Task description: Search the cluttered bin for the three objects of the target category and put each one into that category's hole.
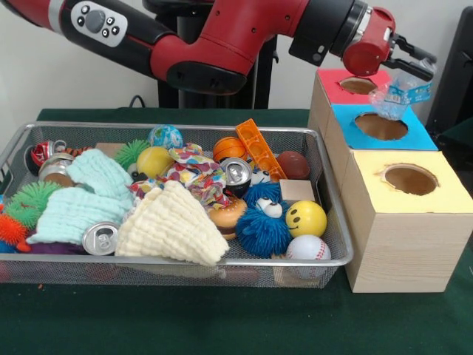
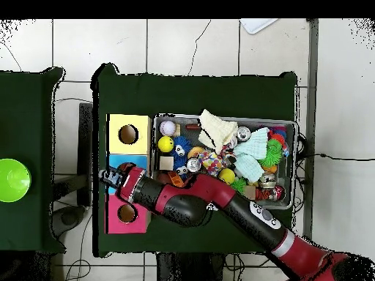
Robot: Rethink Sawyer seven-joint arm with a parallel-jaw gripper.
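My gripper (image 1: 420, 65) is at the top right, above the blue-topped box (image 1: 414, 133), and also shows in the overhead view (image 2: 110, 178). It is shut on a crushed clear plastic bottle with a blue label (image 1: 399, 95), which hangs from the fingertips just above the blue box's round hole (image 1: 380, 126). The wire mesh bin (image 1: 336, 222) lies to the left, full of toys and cloths. No other clear bottle shows in it; anything below the clutter is hidden.
A red-topped box (image 1: 336, 87) and a yellow-topped box (image 1: 451, 196), each with a hole, flank the blue one. The bin holds silver cans (image 1: 100, 238), folded cloths (image 1: 171, 225), balls, a blue fuzzy toy (image 1: 262, 222) and an orange block (image 1: 260, 148). The arm spans the bin's back.
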